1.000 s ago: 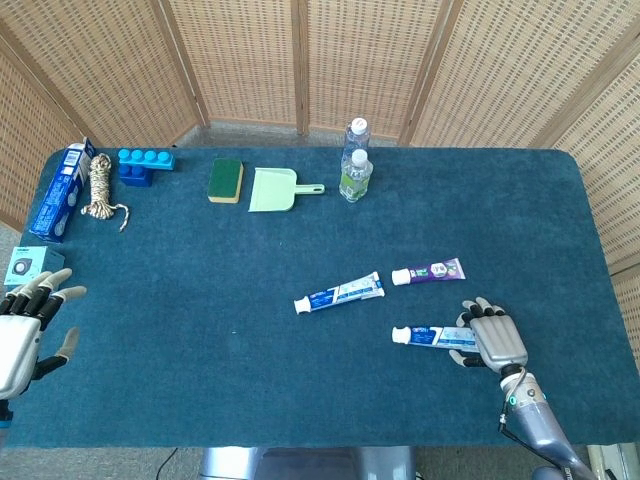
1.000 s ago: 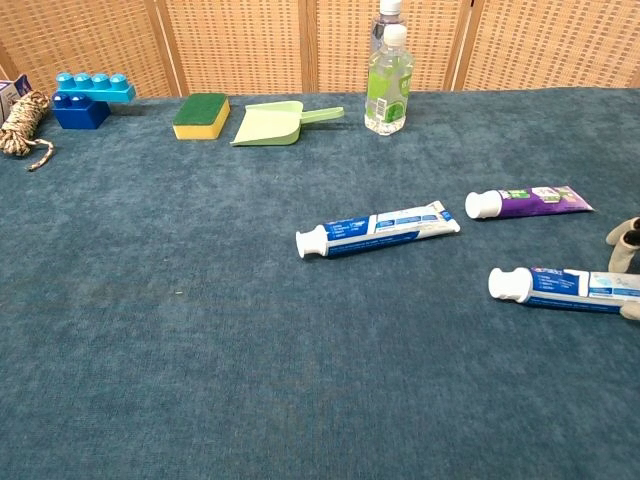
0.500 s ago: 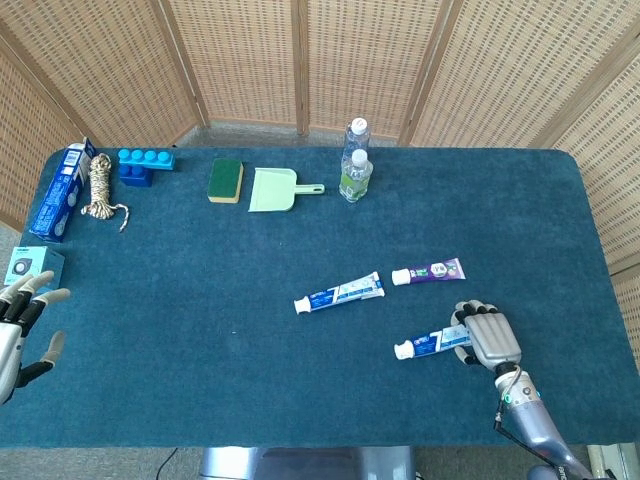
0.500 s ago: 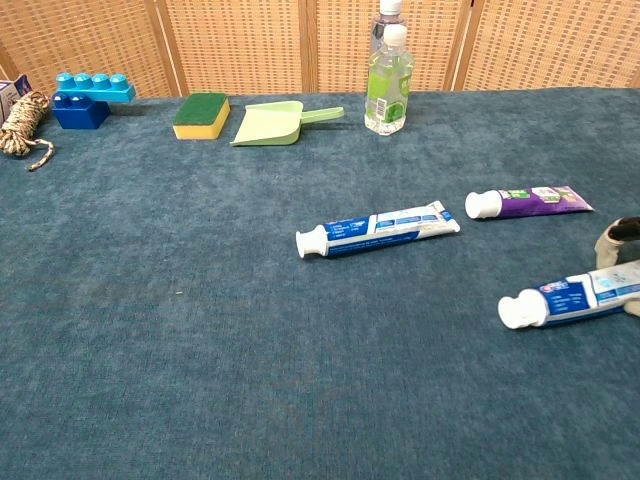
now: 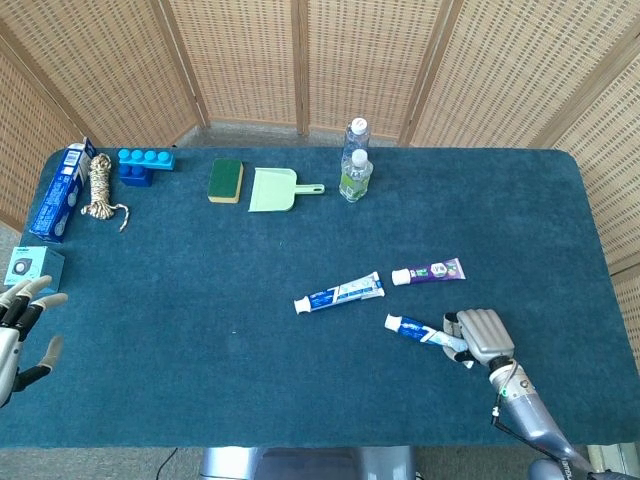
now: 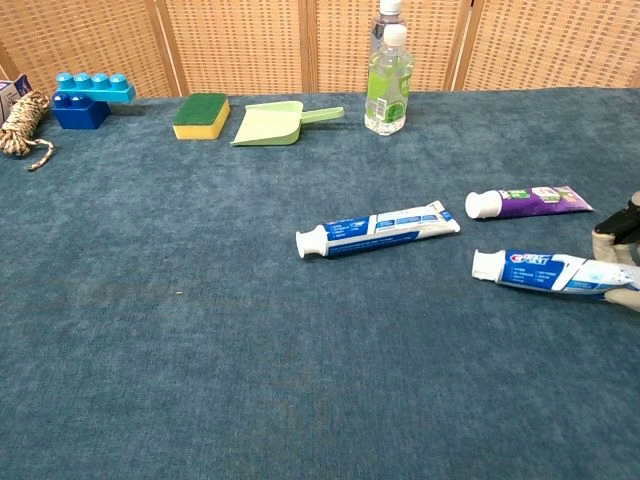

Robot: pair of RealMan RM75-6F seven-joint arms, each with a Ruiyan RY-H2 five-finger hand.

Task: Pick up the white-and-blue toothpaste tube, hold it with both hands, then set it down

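Metallic right hand w/ fingers clamped on soft white-and-blue plastic toothpaste tube, cap end left, over napped teal felt table; left hand open-fingered, holds nothing.

Table covered in matt teal cloth, short fuzzy nap, like carpet or felt. Behind the table: screen of woven cane panels, rough open weave, in smooth wooden frames. Toothpaste tube near the table's right edge: glossy plastic, sheen on the blue print, white cap; held at its tail by right hand, grey matt fingers, metallic-looking wrist. Second white-and-blue tube and purple tube: same glossy plastic. Bottles at the table's far edge: clear shiny plastic. Dustpan: smooth pale-green plastic. Sponge: porous foam, coarse green top. Rope: rough twisted fibre. Bricks: glossy blue plastic. Box: printed card.
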